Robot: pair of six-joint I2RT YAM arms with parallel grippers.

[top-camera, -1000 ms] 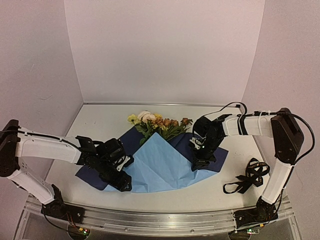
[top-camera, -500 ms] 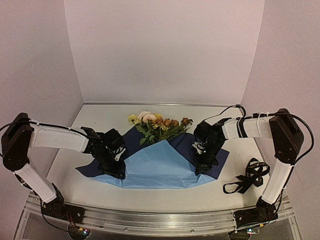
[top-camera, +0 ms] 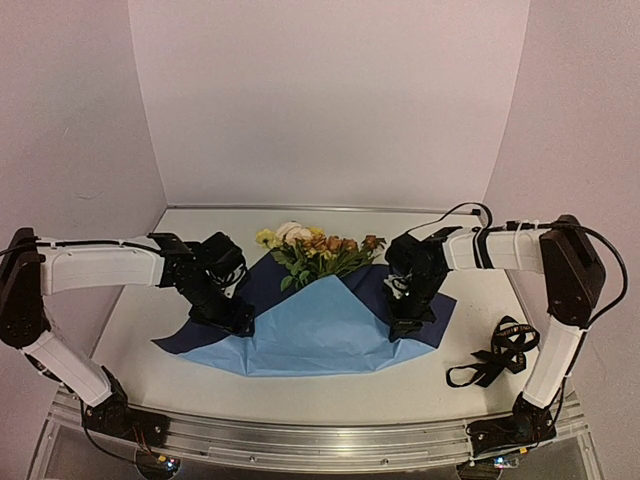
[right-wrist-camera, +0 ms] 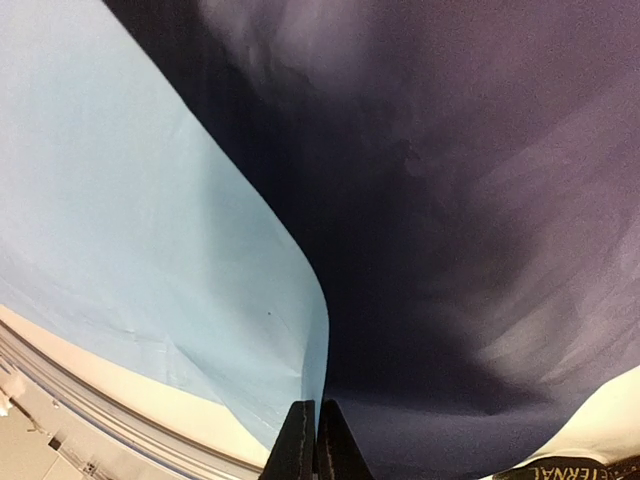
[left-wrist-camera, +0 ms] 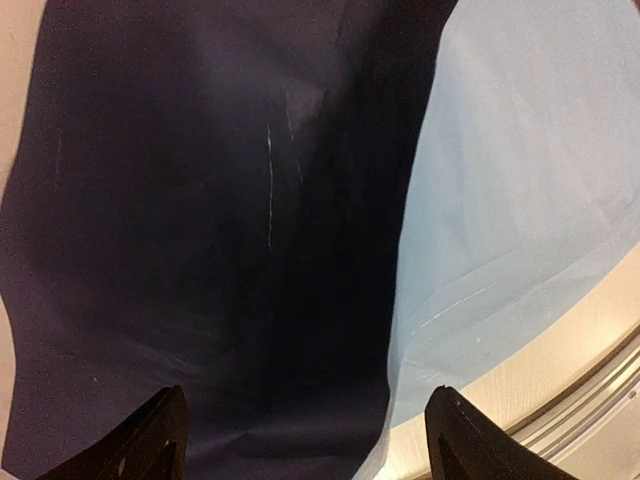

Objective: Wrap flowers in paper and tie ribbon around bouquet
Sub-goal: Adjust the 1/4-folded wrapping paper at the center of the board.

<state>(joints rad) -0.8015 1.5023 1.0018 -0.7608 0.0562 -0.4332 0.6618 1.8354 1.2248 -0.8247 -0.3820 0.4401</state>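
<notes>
Pale pinkish walls point(top-camera: 330, 100) around a white table point(top-camera: 190, 235), aluminium front rail point(top-camera: 320, 437)

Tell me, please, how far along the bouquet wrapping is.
Done: the flowers lie on the paper, its near half folded toward them, light blue showing. In hand: left gripper open over the navy side, right gripper shut at the fold edge. Left: closing the wrap and tying the ribbon, lying apart.

White table point(top-camera: 200, 235), pale walls point(top-camera: 320, 100), metal front rail point(top-camera: 320, 441).

Pale letters reading "ERNAL" — only part of a word — stand on the black ribbon point(right-wrist-camera: 575, 470) at the right wrist view's bottom edge.
</notes>
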